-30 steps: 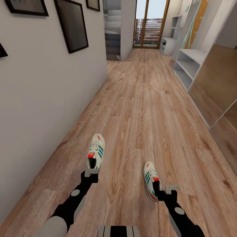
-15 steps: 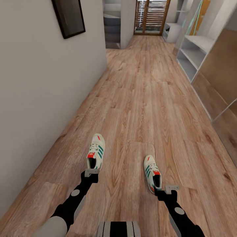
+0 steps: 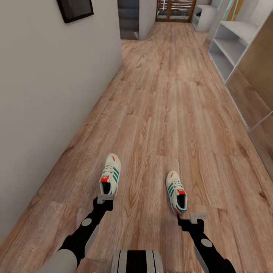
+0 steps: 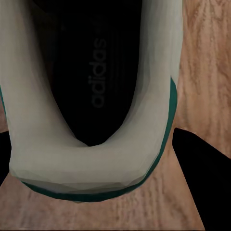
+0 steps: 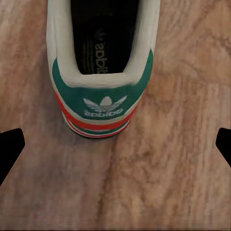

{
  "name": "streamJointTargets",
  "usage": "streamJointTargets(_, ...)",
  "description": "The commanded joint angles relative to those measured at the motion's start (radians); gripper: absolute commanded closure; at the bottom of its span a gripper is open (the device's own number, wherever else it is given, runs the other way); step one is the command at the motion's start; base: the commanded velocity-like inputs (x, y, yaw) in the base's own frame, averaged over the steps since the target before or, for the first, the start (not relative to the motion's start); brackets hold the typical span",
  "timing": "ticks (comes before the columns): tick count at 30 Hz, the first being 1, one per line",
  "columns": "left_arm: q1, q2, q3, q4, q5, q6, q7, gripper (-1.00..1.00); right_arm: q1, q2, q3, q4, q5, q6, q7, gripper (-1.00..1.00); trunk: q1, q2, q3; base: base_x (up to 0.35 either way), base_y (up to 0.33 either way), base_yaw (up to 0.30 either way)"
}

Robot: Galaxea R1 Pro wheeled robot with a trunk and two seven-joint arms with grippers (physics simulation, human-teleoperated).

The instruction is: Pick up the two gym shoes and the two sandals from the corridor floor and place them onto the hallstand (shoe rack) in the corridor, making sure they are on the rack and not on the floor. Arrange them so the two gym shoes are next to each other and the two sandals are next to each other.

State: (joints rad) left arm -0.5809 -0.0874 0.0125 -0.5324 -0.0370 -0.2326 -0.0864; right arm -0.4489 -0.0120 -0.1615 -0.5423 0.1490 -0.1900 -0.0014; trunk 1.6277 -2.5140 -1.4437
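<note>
Head view pitched down, right white green-striped lace-up sneaker (image 3: 176,192) now just clear of spread right hand (image 3: 198,217); left sneaker (image 3: 110,174) low-centre over wood-plank floor (image 3: 163,113), heel held in left hand (image 3: 105,198); light, soft: pinch heel collar.

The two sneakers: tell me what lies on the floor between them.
Nothing. In the head view, only bare wood floor separates the left sneaker from the right sneaker.

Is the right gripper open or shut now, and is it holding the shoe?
Open and not holding: in the right wrist view its fingertips stand wide apart at opposite edges, with the gym shoe ahead on the floor.
</note>
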Motion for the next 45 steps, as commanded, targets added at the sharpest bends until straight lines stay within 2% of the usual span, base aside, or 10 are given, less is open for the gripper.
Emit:
streamJointTargets(1,0.0,0.0,0.001,0.0,-0.004,-0.003,-0.001,1.0,-0.001,0.001,-0.004,0.001,0.01,-0.003,0.0,-1.0,0.0,0.0,-0.006,0.0,0.0,0.0)
streamJointTargets(13,-0.001,0.0,0.001,0.0,-0.004,-0.004,-0.001,1.0,-0.001,0.001,-0.004,0.001,0.01,-0.003,0.0,-1.0,0.006,-0.003,-0.071,0.0,0.0,0.0)
streamJointTargets(20,-0.001,0.001,0.001,0.0,-0.003,-0.005,-0.001,1.0,-0.001,0.001,-0.004,0.001,0.01,-0.003,0.0,-1.0,0.009,-0.005,-0.101,0.0,0.0,0.0)
streamJointTargets(45,0.001,0.001,0.001,0.0,-0.003,-0.007,-0.003,1.0,-0.001,0.001,-0.004,0.001,0.01,-0.003,0.0,-1.0,0.009,-0.005,-0.101,0.04,0.0,0.0)
